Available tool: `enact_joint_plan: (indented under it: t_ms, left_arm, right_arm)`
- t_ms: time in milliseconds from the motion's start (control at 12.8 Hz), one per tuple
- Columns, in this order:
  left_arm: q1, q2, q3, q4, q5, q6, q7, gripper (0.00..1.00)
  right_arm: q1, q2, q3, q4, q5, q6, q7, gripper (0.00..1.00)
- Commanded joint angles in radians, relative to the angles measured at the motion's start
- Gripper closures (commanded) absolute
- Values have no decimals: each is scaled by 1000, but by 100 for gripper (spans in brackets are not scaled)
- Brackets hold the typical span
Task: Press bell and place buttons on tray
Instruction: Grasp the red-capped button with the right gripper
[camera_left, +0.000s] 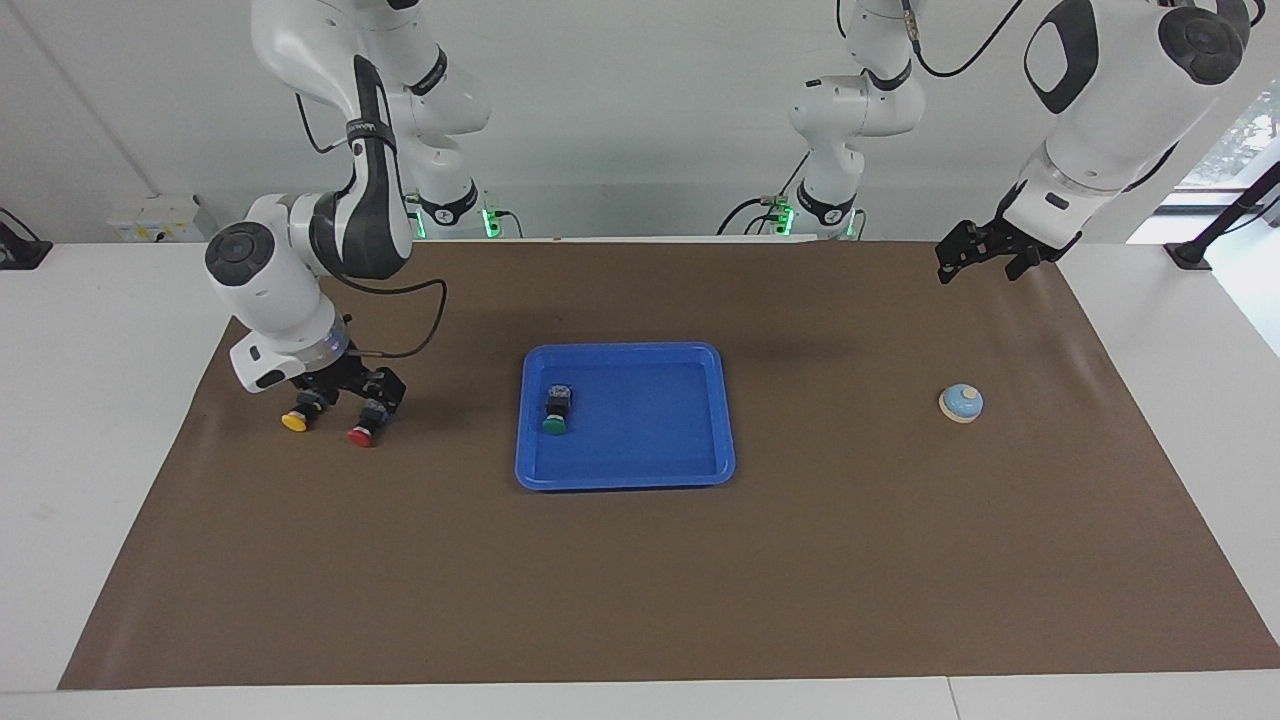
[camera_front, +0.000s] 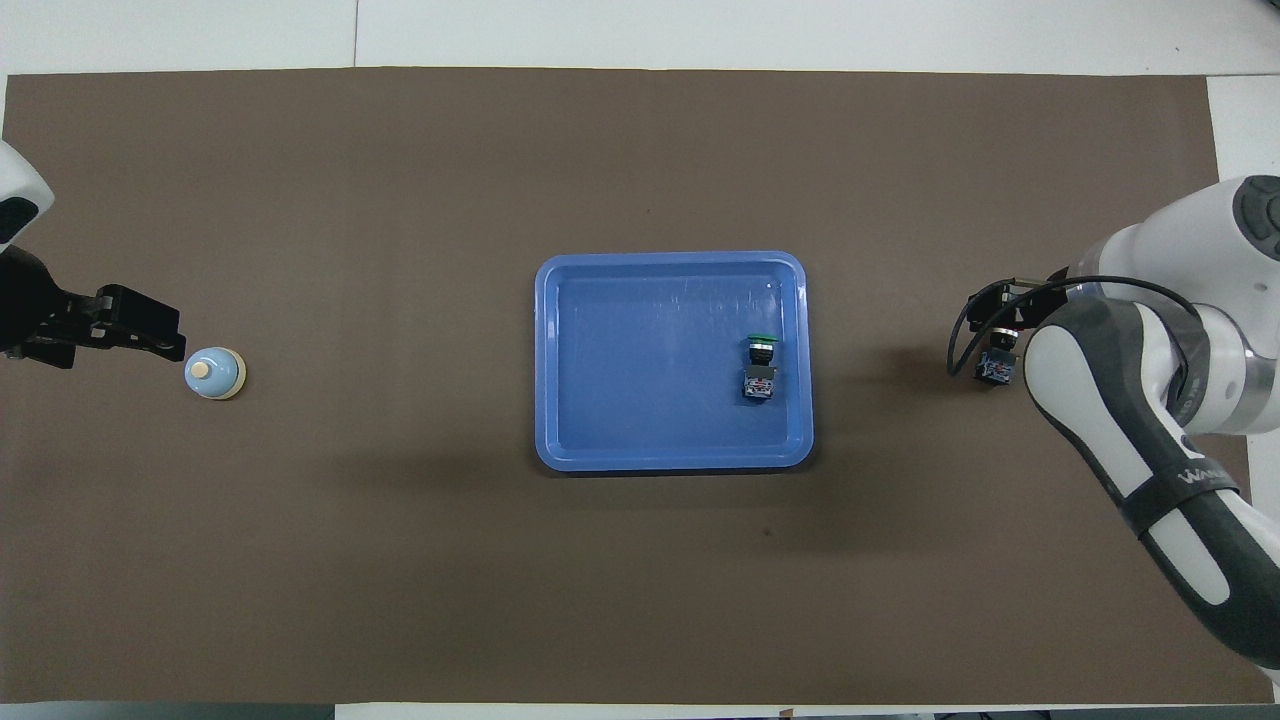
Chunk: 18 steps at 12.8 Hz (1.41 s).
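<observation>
Glossy blue plastic tray (camera_left: 700, 470) with rounded corners at frame centre, green button (camera_left: 555, 412) lying inside, right gripper (camera_left: 345, 392) spread wide over red button (camera_left: 363, 430) and yellow button (camera_left: 294, 420) at left, domed bell (camera_left: 961, 403) at right, left gripper (camera_left: 978, 255) parted, waiting upper right, matte brown mat (camera_left: 640, 580).

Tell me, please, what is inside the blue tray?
Only the green button lies inside the tray, near its edge toward the right arm's end. Nothing covers the tray; the rest shows bare blue floor.
</observation>
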Motion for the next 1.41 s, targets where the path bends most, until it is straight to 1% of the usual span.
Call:
enact_joint_plan:
  t_ms: [0,78,234,468,547,625,703,781,859,1015,1171,1327]
  left_arm:
    - [1,-11,2,-15,4,15,-6,0]
    - [1,-11,2,-15,4,15,-6,0]
    - [1,-11,2,-15,4,15,-6,0]
    - [1,-11,2,-15,4,15,-6,0]
    - [1,-11,2,-15,4,15,-6,0]
    - [1,-11,2,-15,4,14,-6,0]
    - [1,-11,2,-15,4,15,-6,0]
    - [1,-11,2,-15,4,15,-7,0]
    - [1,-11,2,-15,4,15,-6,0]
    - [1,-11,2,-15,4,15,-6,0]
    - [1,-11,2,-15,4,15,-6,0]
    - [1,-11,2,-15,4,15,-6,0]
  right_arm:
    - [-29,-55,12,-153,-19,147,4,0]
    - [-40,-47,12,-169,-19,177,3,0]
    - [-45,-44,14,-186,-19,190,3,0]
    - [-59,-27,14,-248,-19,294,-5,0]
    - [-59,-20,14,-252,-19,323,-6,6]
    - [-59,-16,14,-252,-19,325,-9,27]
    - [-59,-16,14,-252,-19,325,-17,55]
    - [-57,-16,15,-248,-19,313,-22,90]
    - [-56,-16,15,-245,-19,305,-22,100]
    - [-43,-21,15,-216,-19,252,-19,100]
    - [-36,-23,26,-147,-19,152,-14,100]
    - [38,-16,26,-55,-17,48,13,100]
